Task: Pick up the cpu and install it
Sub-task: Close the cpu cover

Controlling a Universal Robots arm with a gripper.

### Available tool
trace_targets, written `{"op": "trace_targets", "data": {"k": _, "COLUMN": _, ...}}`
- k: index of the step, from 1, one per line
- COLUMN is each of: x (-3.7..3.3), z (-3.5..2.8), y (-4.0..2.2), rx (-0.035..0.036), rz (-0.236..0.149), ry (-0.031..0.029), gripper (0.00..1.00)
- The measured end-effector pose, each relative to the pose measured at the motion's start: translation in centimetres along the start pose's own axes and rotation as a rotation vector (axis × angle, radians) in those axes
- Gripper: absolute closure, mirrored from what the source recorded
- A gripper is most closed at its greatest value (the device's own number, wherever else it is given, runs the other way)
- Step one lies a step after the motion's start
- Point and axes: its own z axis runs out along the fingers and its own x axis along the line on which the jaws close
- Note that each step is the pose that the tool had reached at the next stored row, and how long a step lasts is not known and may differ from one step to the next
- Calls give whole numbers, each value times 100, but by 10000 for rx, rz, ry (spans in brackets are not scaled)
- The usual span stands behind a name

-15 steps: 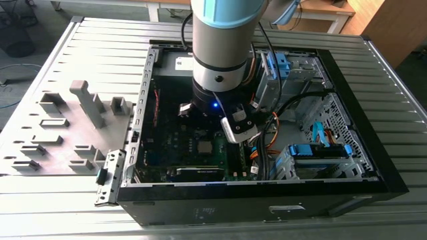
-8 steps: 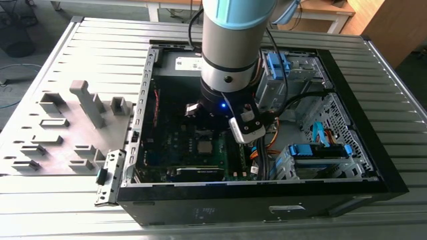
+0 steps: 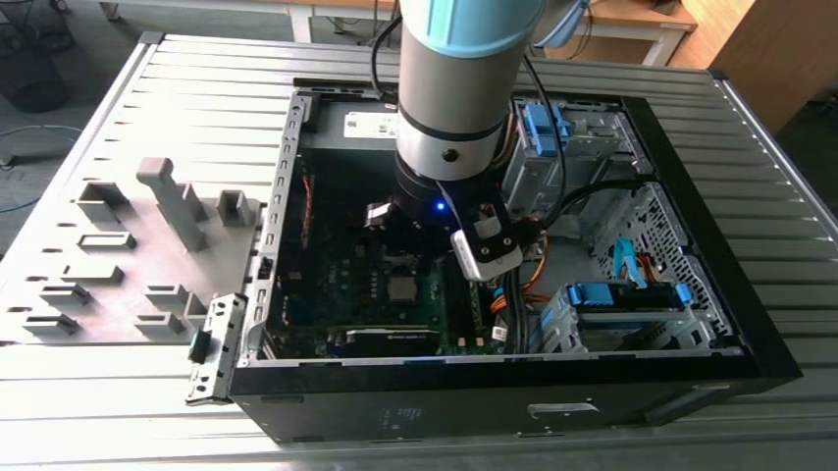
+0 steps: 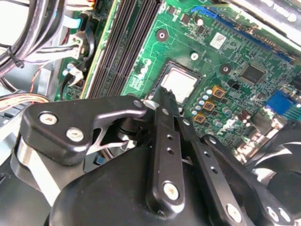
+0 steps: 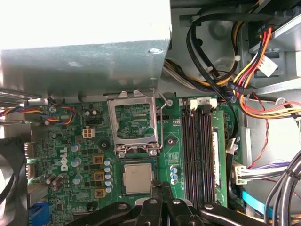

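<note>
The cpu [image 5: 138,178] is a small square chip with a silver-grey top. It lies flat in its socket on the green motherboard [image 5: 70,141], and it also shows in the second wrist view [image 4: 181,84] and the exterior view [image 3: 396,286]. The socket's metal load plate [image 5: 134,123] stands flipped open beside it. My gripper [image 5: 162,187] hovers just off one edge of the cpu, its black fingers [image 4: 162,136] drawn together to a point with nothing between them. Its tip [image 4: 165,95] sits at the chip's corner; I cannot tell whether it touches.
The open black computer case [image 3: 733,324] lies on a slatted metal table. RAM slots [image 5: 197,150] run beside the socket, with cable bundles [image 5: 263,89] and a grey power supply box [image 5: 84,61] close by. A grey fixture block [image 3: 131,255] sits at the exterior view's left.
</note>
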Motion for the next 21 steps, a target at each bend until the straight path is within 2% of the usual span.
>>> {"op": "trace_targets", "data": {"k": 9, "x": -4, "z": -3, "y": 7, "rx": 0, "rz": 1, "ry": 0, "gripper": 89}}
{"op": "trace_targets", "data": {"k": 21, "x": -77, "z": 3, "y": 15, "rx": 0, "rz": -184, "ry": 4, "gripper": 89}}
